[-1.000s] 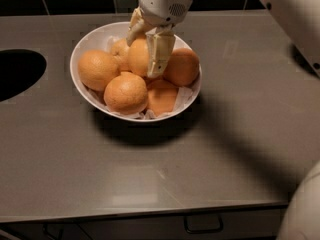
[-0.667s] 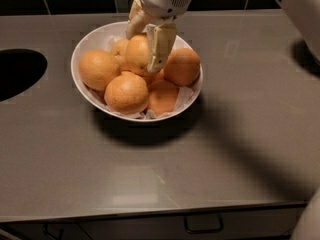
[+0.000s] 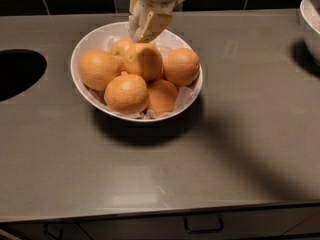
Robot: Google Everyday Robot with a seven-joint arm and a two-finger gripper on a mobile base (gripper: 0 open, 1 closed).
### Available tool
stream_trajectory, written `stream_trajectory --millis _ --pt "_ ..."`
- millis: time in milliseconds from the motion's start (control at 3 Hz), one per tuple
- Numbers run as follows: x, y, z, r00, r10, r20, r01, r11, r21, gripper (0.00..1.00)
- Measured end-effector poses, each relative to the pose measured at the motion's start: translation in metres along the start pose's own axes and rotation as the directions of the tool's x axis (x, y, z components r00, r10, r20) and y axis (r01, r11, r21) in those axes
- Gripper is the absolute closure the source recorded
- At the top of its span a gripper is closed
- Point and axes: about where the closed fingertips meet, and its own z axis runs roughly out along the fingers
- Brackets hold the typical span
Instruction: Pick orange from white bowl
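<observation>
The white bowl stands on the grey counter, lined with crinkled white paper and holding several oranges. My gripper hangs over the bowl's far side, its tip right at the top of the middle orange, which sits highest in the pile. I cannot tell whether it touches or holds that orange. Other oranges lie at the left, front and right.
A dark round opening is cut into the counter at the left. A second white bowl shows at the right edge. Dark tiles run along the back wall. Drawer handles sit below the counter's front edge.
My gripper has risen from deep among the oranges to the top of the pile. The middle orange now shows fuller than before.
</observation>
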Motion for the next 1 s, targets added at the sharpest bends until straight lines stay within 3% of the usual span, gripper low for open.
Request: stream_trajectory --millis 333,1000 --pt "0.0 0.0 0.0 1.0 0.0 0.0 0.0 1.0 0.0 0.81" --pt "-0.0005 -0.0041 0.0005 1.0 0.001 -0.009 -0.001 0.9999 0.017 0.35"
